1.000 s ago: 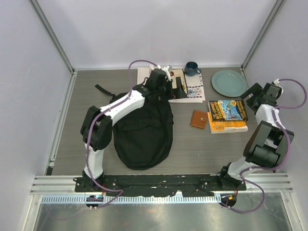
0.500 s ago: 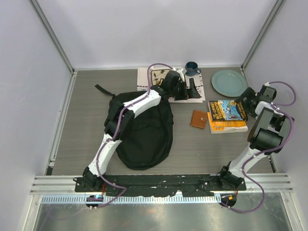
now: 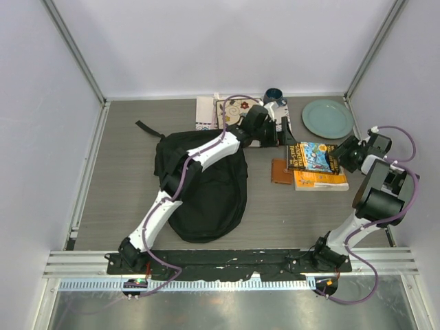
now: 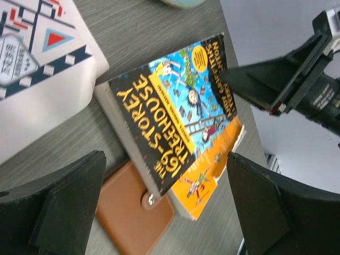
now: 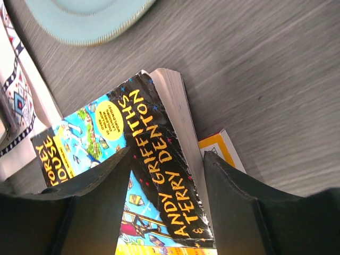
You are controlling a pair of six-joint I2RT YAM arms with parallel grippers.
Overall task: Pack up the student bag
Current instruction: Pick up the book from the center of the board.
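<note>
The student bag [image 3: 206, 192], a big black backpack, lies flat left of centre. Right of it two books are stacked: a black-and-blue Treehouse book [image 3: 313, 157] [image 4: 175, 111] [image 5: 154, 159] lies askew on an orange book [image 3: 320, 181] [image 5: 220, 149]. My right gripper [image 3: 342, 155] [image 5: 167, 180] straddles the top book's right end, one finger over the cover and one beside the page edge, with the gap wider than the book. My left gripper [image 3: 285, 134] [image 4: 164, 212] hovers wide open above the books' left end and a brown wallet [image 4: 135, 218].
A white patterned cloth or book [image 3: 230, 110] [image 4: 37, 69] lies at the back under the left arm. A dark mug [image 3: 273, 96] and a pale green plate [image 3: 328, 118] [image 5: 85, 18] sit at the back right. The wallet [image 3: 280, 172] touches the books' left edge.
My left arm has stretched rightward from over the patterned item to the books. The right gripper moved in and narrowed around the top book's end, and that book slid left.
</note>
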